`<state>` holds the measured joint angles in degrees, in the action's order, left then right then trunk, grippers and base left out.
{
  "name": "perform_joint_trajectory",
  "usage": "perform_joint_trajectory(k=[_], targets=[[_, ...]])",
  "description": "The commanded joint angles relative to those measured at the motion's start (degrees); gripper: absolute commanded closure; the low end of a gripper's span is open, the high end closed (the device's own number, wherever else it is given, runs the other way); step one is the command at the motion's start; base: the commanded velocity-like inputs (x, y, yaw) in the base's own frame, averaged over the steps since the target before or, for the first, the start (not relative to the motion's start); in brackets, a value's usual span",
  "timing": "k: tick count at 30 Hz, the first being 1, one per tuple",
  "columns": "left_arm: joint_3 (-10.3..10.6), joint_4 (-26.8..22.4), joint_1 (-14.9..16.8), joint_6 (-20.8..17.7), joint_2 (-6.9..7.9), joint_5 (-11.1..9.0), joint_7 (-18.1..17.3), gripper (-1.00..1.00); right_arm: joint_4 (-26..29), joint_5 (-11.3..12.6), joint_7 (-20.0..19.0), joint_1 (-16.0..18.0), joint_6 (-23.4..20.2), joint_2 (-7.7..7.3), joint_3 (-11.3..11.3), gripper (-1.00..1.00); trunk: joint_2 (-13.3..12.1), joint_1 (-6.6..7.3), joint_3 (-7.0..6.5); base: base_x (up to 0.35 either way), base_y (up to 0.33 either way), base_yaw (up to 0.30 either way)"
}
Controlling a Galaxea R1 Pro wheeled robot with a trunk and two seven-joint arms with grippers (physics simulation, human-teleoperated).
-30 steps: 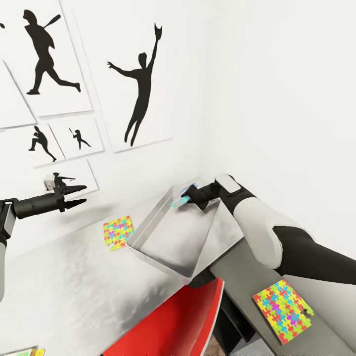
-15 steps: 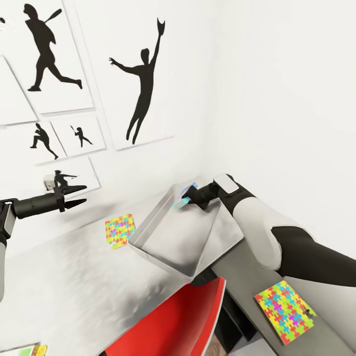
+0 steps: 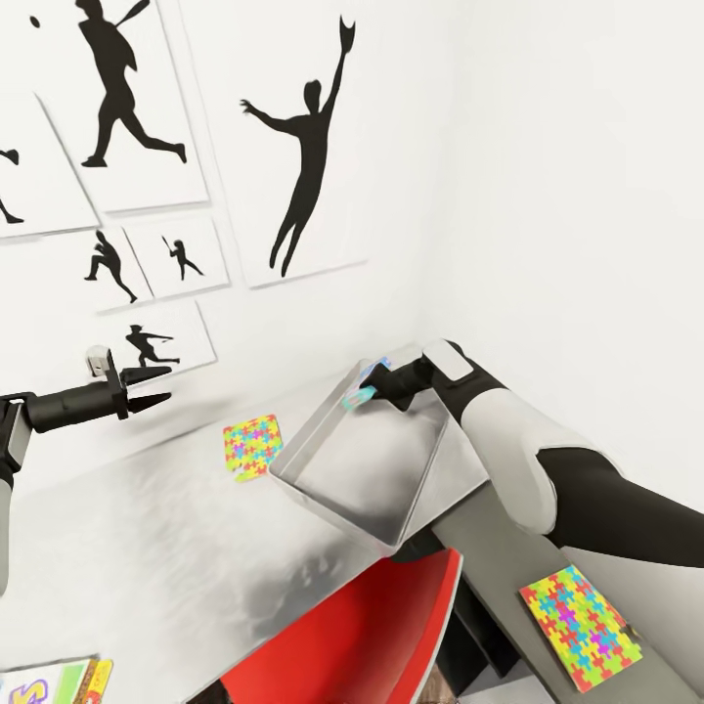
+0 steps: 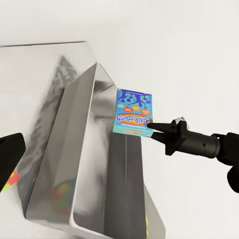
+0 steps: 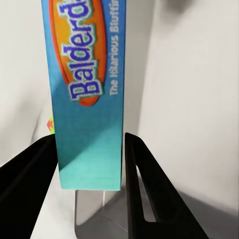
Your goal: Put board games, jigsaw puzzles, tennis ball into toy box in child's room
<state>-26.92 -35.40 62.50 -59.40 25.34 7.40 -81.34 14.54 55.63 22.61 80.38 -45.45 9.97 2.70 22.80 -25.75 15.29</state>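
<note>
A long pale grey table top [image 3: 147, 548] is seen in the head view, joined at the right to a lower dark-grey-topped section [image 3: 508, 596]. Both are cut off by the frame edges. Below the table edge a red curved chair back [image 3: 362, 636] is partly shown, its lower part cut off.

On the table, near the wall corner, stands the light grey open-topped rectangular toy box [image 3: 367, 469]; its far corner is hidden behind the right arm. In the left wrist view the toy box [image 4: 89, 164] is seen lengthwise, with a blurred coloured reflection on its outer wall.

The right gripper [image 3: 376, 391] is clamped on a flat blue-green board game box with a red-orange oval and the lettering "Balderdash" [image 4: 133, 113], which is held on edge above the far end of the toy box. In the right wrist view the board game [image 5: 87, 94] sits between the two black fingers [image 5: 144, 189]; its upper part is cut off.

The left gripper [image 3: 154, 385] is held above the table near the wall, fingers wide open, nothing between them.

One thin multicoloured jigsaw puzzle [image 3: 251, 446] lies flat just beside the toy box; a second [image 3: 581, 626] lies on the dark section. At the bottom left corner a yellow-green lettered game box [image 3: 54, 680] is mostly cut off.
</note>
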Motion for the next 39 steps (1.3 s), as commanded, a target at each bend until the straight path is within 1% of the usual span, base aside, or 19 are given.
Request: perform_joint_trajectory(k=[1, 15, 39], targets=[[-0.23, -0.02, 0.08, -0.6, -0.03, 0.6, -0.49, -1.0, 0.1, 0.4, 0.55, 0.04, -0.09, 0.03, 0.29, 1.0, 0.12, -0.03, 0.2, 0.0, 0.0, -0.054], [-0.24, -0.02, 0.08, -0.6, -0.02, 0.6, -0.49, -1.0, 0.22, 0.36, 0.59, 0.04, -0.07, 0.03, 0.29, 1.0, 0.12, -0.03, 0.79, 0.0, 0.0, -0.036], [-0.24, -0.11, 0.08, -0.6, 0.04, 0.45, -0.49, -1.0, 0.33, 0.36, 0.5, 0.04, -0.03, 0.03, 0.29, 1.0, 0.12, -0.03, 2.99, 0.0, 0.0, 0.0]])
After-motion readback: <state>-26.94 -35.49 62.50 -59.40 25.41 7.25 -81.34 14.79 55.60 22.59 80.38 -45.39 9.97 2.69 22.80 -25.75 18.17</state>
